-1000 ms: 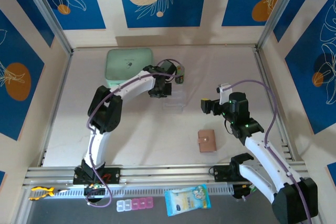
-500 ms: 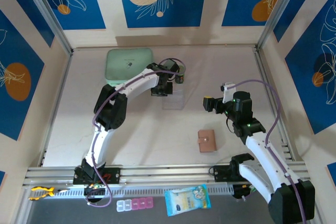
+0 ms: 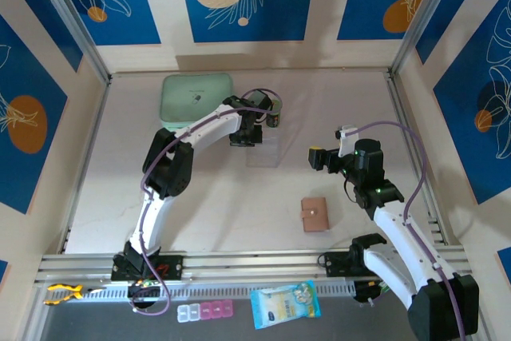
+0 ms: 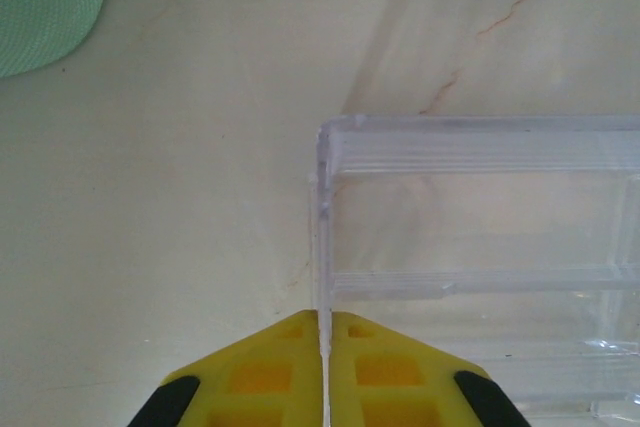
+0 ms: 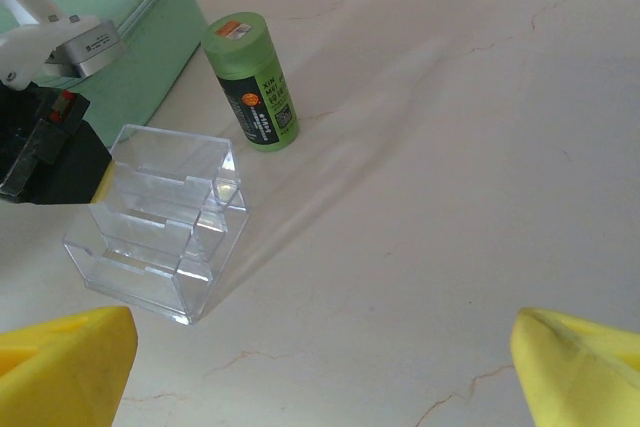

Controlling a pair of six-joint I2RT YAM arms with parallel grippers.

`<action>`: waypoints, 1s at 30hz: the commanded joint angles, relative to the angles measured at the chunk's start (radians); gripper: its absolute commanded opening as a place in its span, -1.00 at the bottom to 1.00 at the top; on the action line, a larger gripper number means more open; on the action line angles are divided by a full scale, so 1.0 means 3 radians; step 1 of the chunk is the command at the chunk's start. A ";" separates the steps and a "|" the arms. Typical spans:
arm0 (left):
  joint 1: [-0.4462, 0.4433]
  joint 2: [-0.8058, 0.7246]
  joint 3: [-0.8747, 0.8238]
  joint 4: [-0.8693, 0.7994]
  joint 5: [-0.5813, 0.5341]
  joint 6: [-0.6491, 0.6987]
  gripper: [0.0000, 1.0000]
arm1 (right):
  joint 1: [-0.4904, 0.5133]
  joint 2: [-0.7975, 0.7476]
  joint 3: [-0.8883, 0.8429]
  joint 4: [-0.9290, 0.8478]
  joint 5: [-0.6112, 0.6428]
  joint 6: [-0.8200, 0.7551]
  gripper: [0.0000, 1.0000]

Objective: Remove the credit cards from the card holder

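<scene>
Pale marbled surface [image 3: 335, 109] carries the closed pink card holder [image 3: 314, 214] near its front edge, right of centre, so with my left tool [image 4: 322, 332] pinched tight on a side wall of the clear tiered stand [image 4: 480, 217], my right tool [image 3: 316, 159], spread wide and empty, should descend squarely over it.

My two white arms [image 3: 207, 127], black at the joints, with purple cables [image 3: 387, 124] and yellow, black-edged fingers [image 4: 260, 377].
</scene>
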 commanded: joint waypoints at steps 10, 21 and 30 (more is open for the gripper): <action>0.0034 -0.0041 -0.0066 0.0001 0.0038 0.0059 -0.77 | -0.0013 -0.0059 -0.0027 -0.0007 -0.0047 0.0049 0.92; 0.0035 -0.0138 -0.0102 0.0015 0.0054 0.0077 -0.72 | 0.0022 -0.0070 0.0011 -0.0067 -0.0033 0.0054 0.92; 0.0035 -0.0255 -0.0174 0.0037 0.0062 0.0096 -0.70 | 0.0119 -0.0111 0.0025 -0.0138 0.0054 0.0049 0.92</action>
